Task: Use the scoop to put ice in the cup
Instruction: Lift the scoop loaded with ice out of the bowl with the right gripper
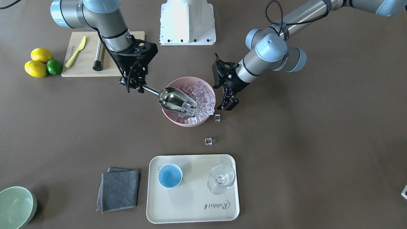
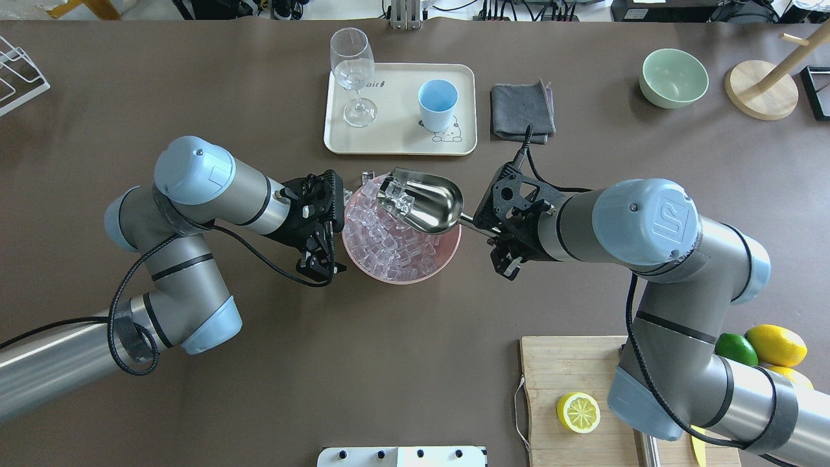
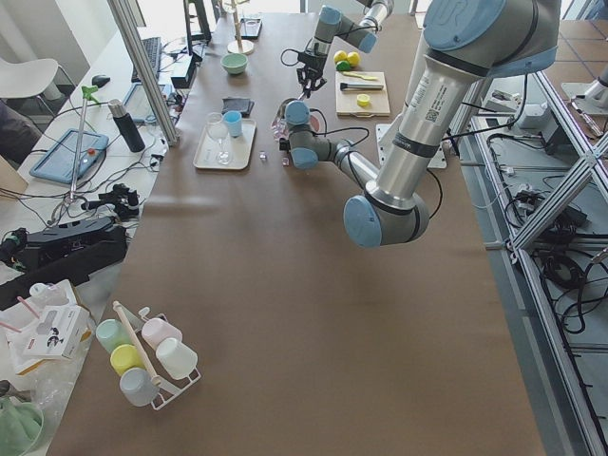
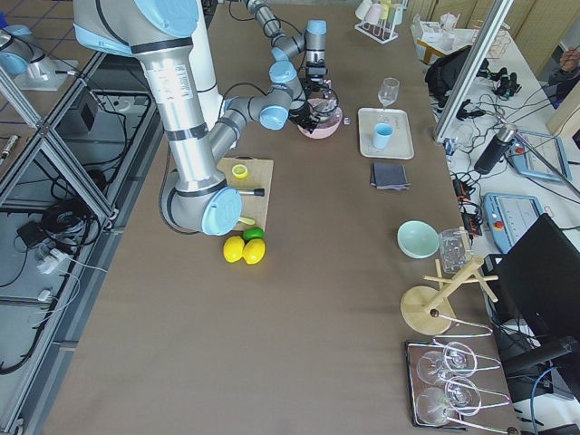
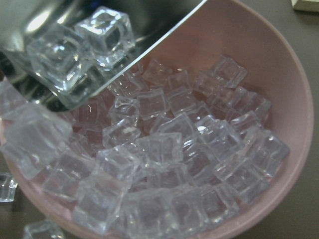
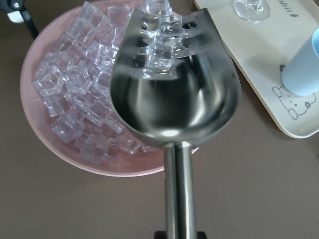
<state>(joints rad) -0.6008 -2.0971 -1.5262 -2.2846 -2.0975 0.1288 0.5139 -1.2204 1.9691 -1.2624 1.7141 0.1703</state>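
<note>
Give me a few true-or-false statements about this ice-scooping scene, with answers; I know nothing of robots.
The scoop carries a few ice cubes. True.
The cup is full of ice. False: it is empty, on the tray.
The right tool grips the scoop's handle. True.
No ice lies outside the pink bowl. False: two stray cubes lie on the table.

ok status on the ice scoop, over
Right gripper shut on scoop, few ice cubes aboard. Left gripper empty beside pink bowl. Cup empty. Two stray cubes on table.
</note>
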